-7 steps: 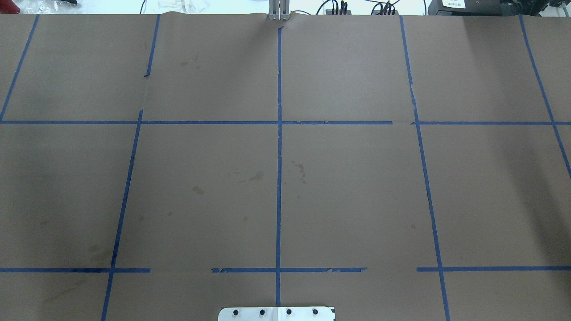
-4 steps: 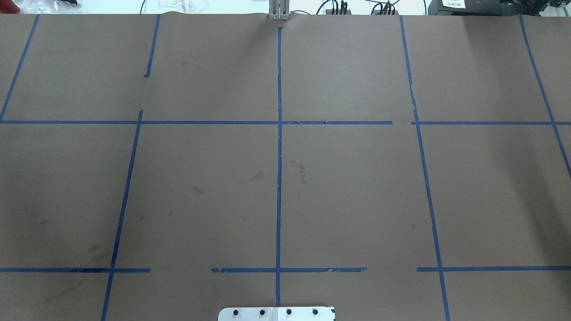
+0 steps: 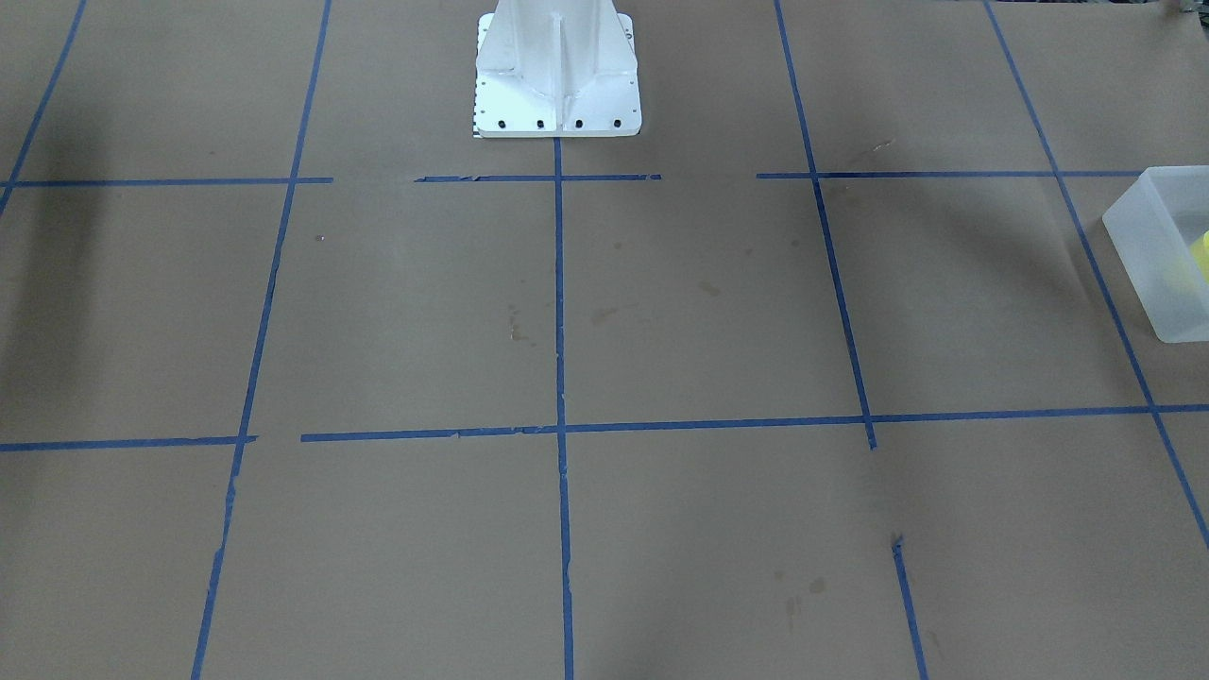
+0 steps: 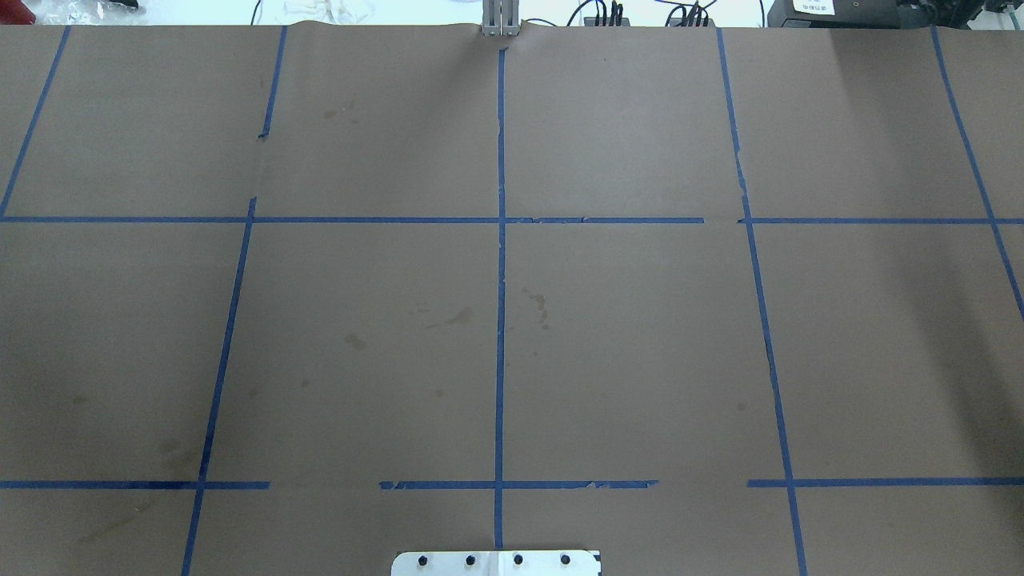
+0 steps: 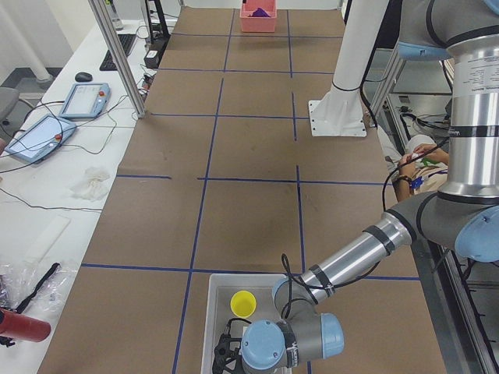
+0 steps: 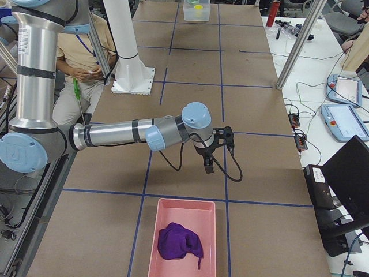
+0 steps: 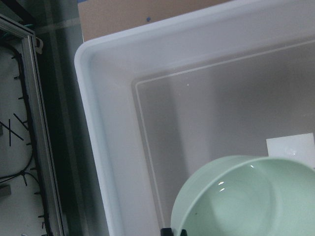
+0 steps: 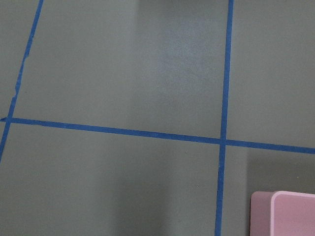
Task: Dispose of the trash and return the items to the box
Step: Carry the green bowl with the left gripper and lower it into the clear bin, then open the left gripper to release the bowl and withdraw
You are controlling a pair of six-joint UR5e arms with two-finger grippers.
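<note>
Front view: the box [image 3: 1154, 247] is cut off at the 3 o'clock edge with the yellow cup [image 3: 1201, 253] inside.

Left side view: the left gripper [image 5: 227, 353] hangs over the box, and I cannot tell whether its claw is spread.

Left wrist view: the mint bowl [image 7: 246, 196] lies at 5 o'clock, inside the box's rim.

Right side view: the right gripper [image 6: 209, 164] hovers at 12 o'clock from the pink tray [image 6: 184, 201], and I cannot tell its claw either.

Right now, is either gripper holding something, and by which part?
The left gripper seems to pinch the bowl by its rim; the right gripper holds nothing.

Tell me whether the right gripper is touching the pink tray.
Apart. The exterior right view shows the right gripper hanging above the table, with a strip of bare brown paper plainly separating it from the pink tray.
</note>
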